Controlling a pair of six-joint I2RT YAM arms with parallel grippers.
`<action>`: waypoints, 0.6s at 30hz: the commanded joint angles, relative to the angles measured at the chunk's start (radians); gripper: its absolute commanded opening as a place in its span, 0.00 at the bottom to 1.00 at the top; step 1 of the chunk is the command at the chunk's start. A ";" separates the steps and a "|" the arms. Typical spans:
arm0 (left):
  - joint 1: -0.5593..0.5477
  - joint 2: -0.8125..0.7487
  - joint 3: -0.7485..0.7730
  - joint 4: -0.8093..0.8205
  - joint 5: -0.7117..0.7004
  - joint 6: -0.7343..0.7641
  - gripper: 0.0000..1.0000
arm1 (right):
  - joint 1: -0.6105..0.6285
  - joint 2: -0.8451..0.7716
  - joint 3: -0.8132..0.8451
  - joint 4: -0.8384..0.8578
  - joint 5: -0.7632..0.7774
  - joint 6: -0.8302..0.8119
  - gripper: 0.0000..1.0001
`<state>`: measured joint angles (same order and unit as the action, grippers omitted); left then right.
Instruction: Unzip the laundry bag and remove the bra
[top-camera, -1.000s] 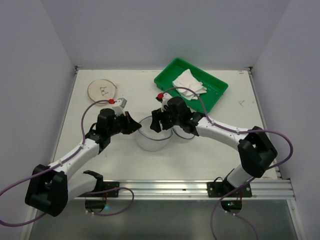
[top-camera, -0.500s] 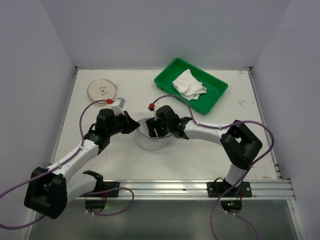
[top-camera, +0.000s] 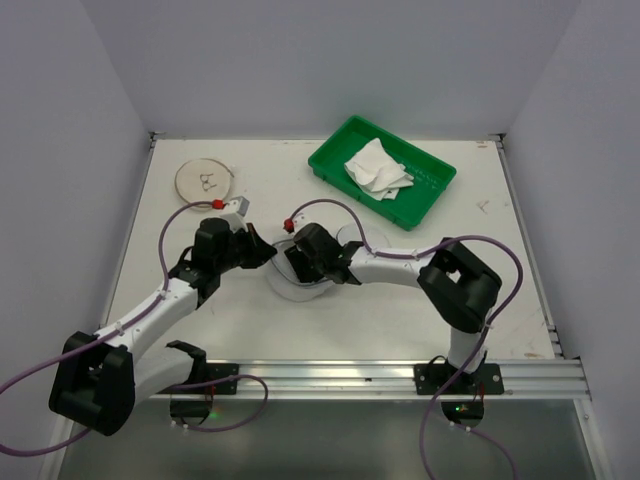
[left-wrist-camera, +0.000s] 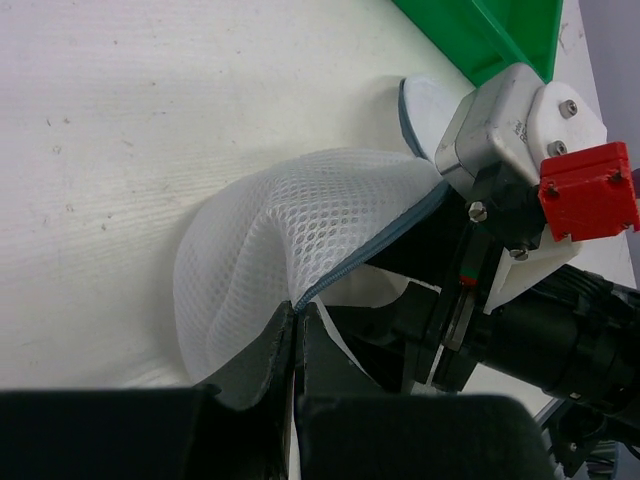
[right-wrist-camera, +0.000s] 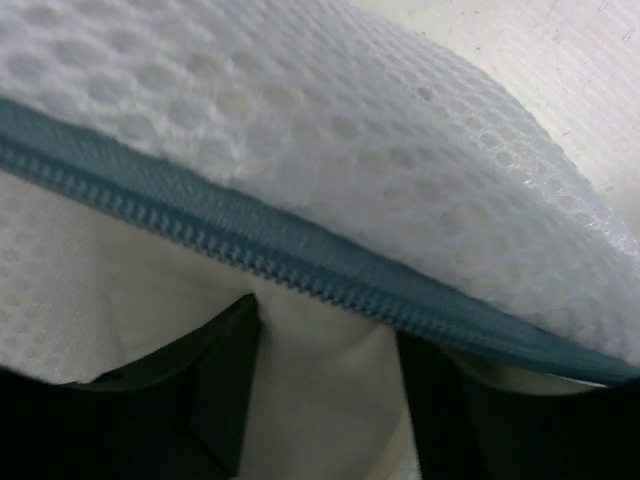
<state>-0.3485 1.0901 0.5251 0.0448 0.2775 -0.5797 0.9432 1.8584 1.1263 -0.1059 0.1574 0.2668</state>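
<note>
The laundry bag (top-camera: 300, 287) lies mid-table, a round whitish mesh case with a grey-blue zipper rim (left-wrist-camera: 370, 250). My left gripper (left-wrist-camera: 297, 320) is shut on that rim and holds it up; it sits at the bag's left side (top-camera: 262, 252). My right gripper (top-camera: 297, 266) reaches down into the bag's open mouth. In the right wrist view its fingers (right-wrist-camera: 225, 375) stand apart, gripper (right-wrist-camera: 325, 400) open, with smooth whitish fabric (right-wrist-camera: 320, 350) between them, seemingly the bra. The zipper (right-wrist-camera: 250, 250) and mesh (right-wrist-camera: 350, 130) arch just above.
A green tray (top-camera: 432, 192) at the back right holds a crumpled white cloth (top-camera: 375, 170). A flat beige disc (top-camera: 206, 180) lies at the back left. The right arm's link (top-camera: 400, 262) stretches across the table's middle.
My right gripper has gone down into the open bag. My left gripper has kept its hold on the rim.
</note>
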 joint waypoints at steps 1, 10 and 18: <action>-0.003 -0.001 -0.002 0.012 -0.035 0.024 0.00 | 0.012 0.036 0.010 -0.046 0.073 0.018 0.53; -0.003 0.001 -0.002 0.009 -0.040 0.021 0.00 | 0.016 -0.054 0.012 -0.028 0.093 0.020 0.00; -0.003 0.014 0.000 0.013 -0.031 0.024 0.00 | 0.016 -0.243 0.004 0.026 0.097 0.008 0.00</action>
<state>-0.3485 1.0981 0.5251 0.0414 0.2565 -0.5800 0.9585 1.7130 1.1252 -0.1146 0.2195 0.2852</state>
